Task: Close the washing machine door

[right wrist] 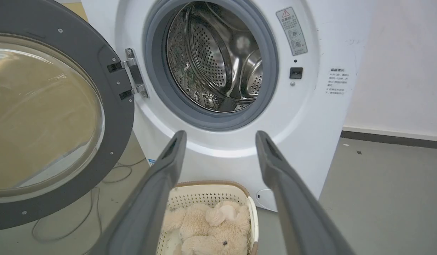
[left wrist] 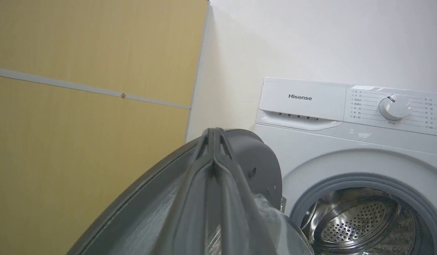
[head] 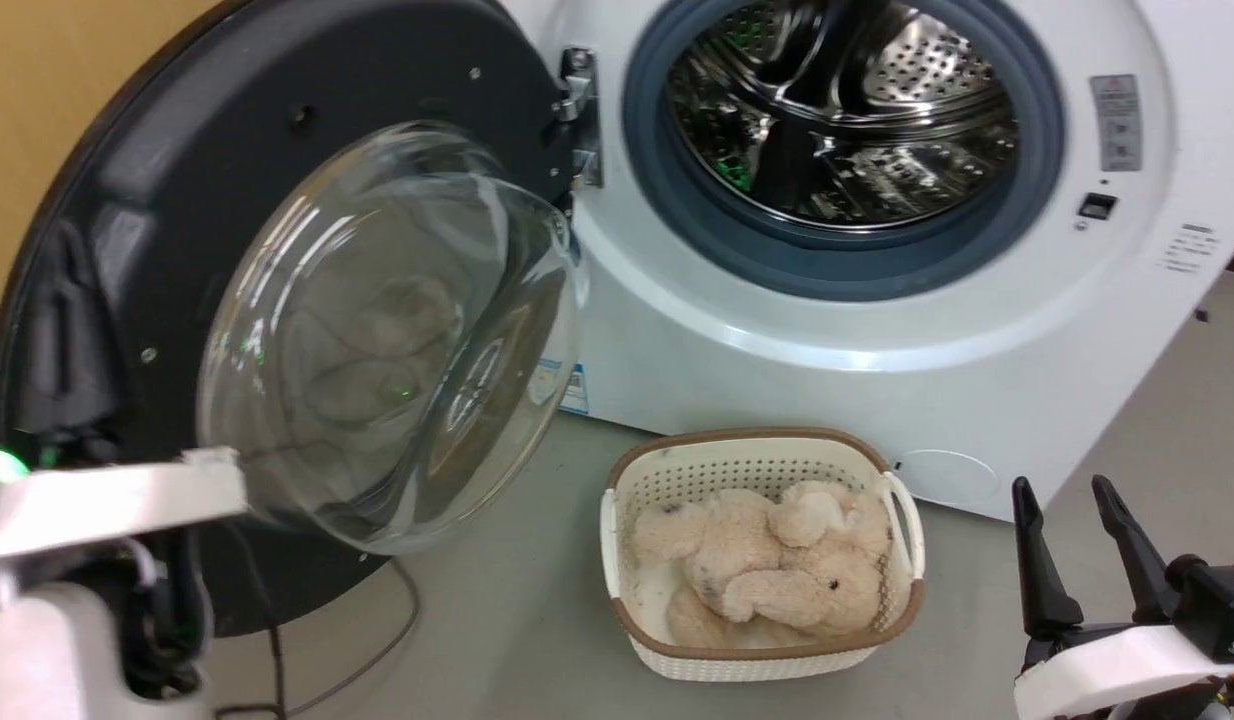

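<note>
So the washing machine door point(head: 377, 330) was swung wide open, off to the left of my right end effector point(right wrist: 221, 136) and right by my left end effector point(left wrist: 213, 134). It was a big round thing: a glossy black ring with a bulging clear glass bowl in the middle, and a metal hinge point(head: 577, 110) on the washing machine point(head: 777, 340) side. My left end effector was clenched tight, its dark fingers pressed together along the door's outer rim. I couldn't tell if they actually touched it. My right end effector was released, fingers spread wide. Beyond it were the smooth white front, the grey rubber gasket point(head: 1042, 150) and the shiny perforated steel drum point(head: 837, 110). Just below it, a cream lattice basket point(head: 737, 475) with a fuzzy beige plush toy point(head: 767, 570) sat on the grey floor point(head: 497, 620).
</note>
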Robot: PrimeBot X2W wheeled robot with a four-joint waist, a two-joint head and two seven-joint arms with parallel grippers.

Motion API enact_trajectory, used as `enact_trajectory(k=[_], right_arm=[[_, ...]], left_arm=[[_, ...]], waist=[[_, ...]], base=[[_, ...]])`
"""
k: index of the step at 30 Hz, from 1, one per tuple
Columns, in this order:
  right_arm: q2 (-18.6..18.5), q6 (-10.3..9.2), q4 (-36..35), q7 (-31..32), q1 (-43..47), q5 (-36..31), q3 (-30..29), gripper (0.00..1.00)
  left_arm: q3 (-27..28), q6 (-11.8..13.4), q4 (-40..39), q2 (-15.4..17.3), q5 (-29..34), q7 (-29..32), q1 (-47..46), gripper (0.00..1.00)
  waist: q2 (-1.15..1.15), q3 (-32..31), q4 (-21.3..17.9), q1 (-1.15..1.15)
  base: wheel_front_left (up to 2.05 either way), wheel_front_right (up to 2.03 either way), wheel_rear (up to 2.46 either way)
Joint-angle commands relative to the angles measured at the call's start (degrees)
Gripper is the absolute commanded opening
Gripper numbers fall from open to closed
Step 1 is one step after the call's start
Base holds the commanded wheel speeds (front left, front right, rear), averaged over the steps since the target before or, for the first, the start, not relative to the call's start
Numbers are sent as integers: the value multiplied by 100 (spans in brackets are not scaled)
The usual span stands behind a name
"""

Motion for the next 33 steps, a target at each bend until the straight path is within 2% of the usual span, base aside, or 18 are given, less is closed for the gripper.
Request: enact_trajectory(k=[1, 10, 14, 24, 33], right_arm=[[12, 2, 12, -57, -69, 62, -36, 100], [14, 2, 14, -165, -121, 154, -154, 100], [14, 3, 2, -213, -161, 194, -195, 100], [17, 3, 5, -332, -233, 277, -326, 100], [18, 3, 22, -440, -279, 378, -438, 100]], left_arm=[[114, -35, 5, 62, -130, -56, -156, 0], [726, -100, 574, 505, -858, -121, -662, 0], [890, -123, 952, 723, -1181, 88, -803, 0], [1268, -18, 2116, 1073, -2402, 1160, -1179, 0], [1245, -227, 2751, 1274, -3503, 2473, -1080, 0]], waist=[[0, 22, 83, 0], [0, 116, 379, 0], [0, 182, 466, 0], [0, 339, 649, 0], [0, 410, 821, 0]], base=[[0, 0, 0], [0, 0, 0], [0, 0, 0], [0, 0, 0], [0, 0, 0]])
